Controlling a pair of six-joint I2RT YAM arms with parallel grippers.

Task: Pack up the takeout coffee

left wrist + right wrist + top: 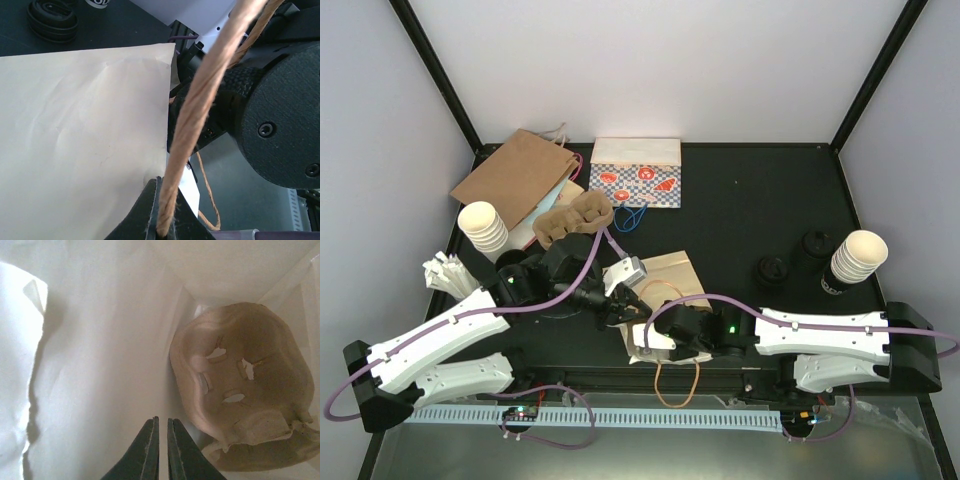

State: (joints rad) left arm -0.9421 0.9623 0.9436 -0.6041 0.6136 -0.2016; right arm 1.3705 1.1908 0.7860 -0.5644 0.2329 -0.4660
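Observation:
A cream paper bag point(672, 272) stands upright at the table's near edge, its mouth facing up. My left gripper point(618, 308) is shut on the bag's twine handle point(186, 135), which runs taut up from the fingertips point(162, 220). My right gripper point(161, 435) reaches inside the bag, jaws together and empty, next to a brown cardboard cup carrier point(245, 395) lying in the bag. In the top view the right fingertips are hidden by the bag and wrist. A round black-lidded item point(816, 244), possibly the takeout coffee, stands at the right; its cup does not show.
A stack of lidless cups point(858, 256) and loose black lids point(772, 268) sit right. Another cup stack point(483, 227), a second cup carrier point(575, 220), a brown bag point(515, 175) and a patterned bag point(635, 172) lie at the back left. The second handle loop point(675, 385) hangs over the near edge.

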